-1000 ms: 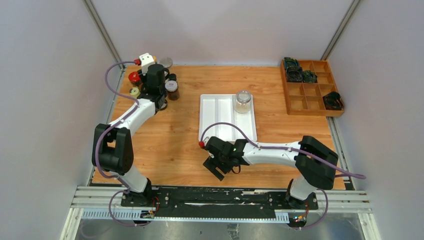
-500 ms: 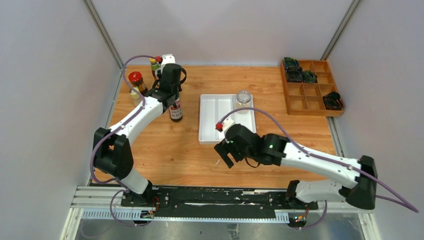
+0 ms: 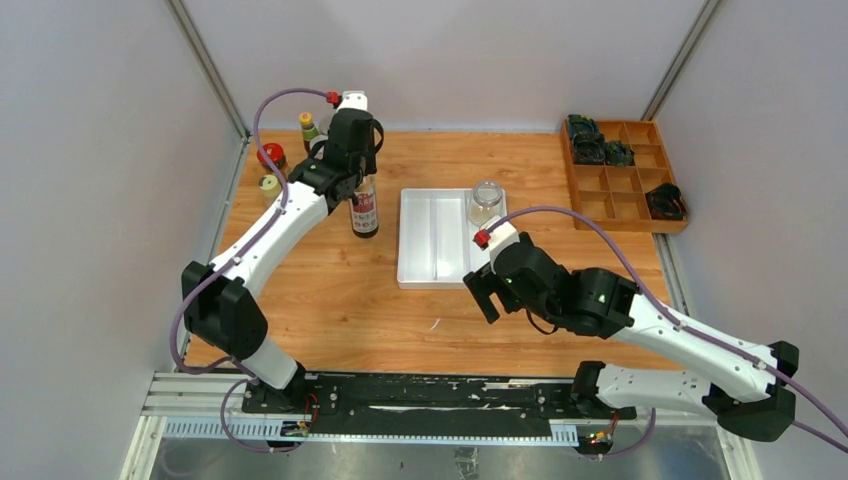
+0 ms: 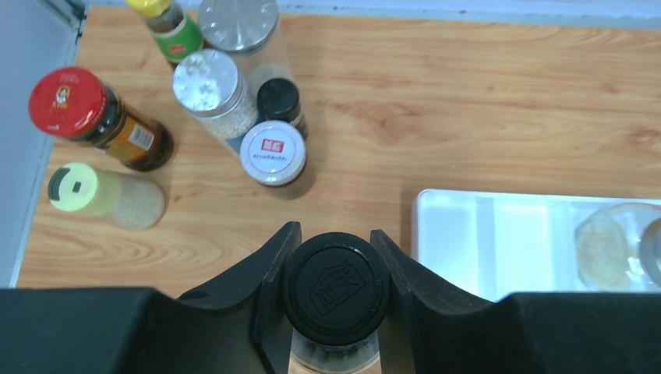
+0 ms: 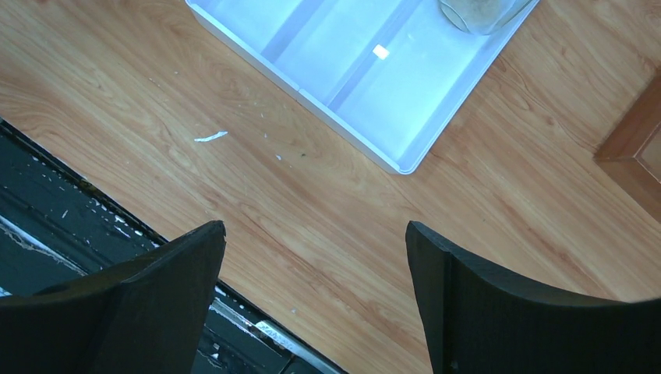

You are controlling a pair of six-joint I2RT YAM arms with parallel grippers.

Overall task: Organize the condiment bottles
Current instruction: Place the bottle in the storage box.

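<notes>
My left gripper [image 4: 335, 241] is shut on the black cap of the tall dark bottle [image 4: 335, 292], which hangs upright just left of the white tray [image 3: 420, 270]. In the top view this bottle [image 3: 364, 215] shows below the left gripper [image 3: 358, 185]. Behind it stand a red-lidded jar [image 4: 66, 101], a yellow-capped green-labelled bottle [image 4: 167, 19], two silver-lidded jars [image 4: 206, 82], a white-lidded one [image 4: 271, 148] and a pale-lidded shaker [image 4: 74, 187]. A clear jar [image 3: 486, 200] stands in the tray's far right corner. My right gripper [image 3: 480, 295] [image 5: 316, 234] is open and empty over bare wood near the tray's front edge.
A wooden compartment box [image 3: 620, 175] with dark objects sits at the back right. The black rail [image 5: 47, 234] at the table's near edge lies just under the right gripper. White walls close in the left side and the back.
The left arm has carried the dark bottle away from the group, rightward toward the tray. The right arm has swung right and forward to the tray's front edge, its jaws spreading wider.
</notes>
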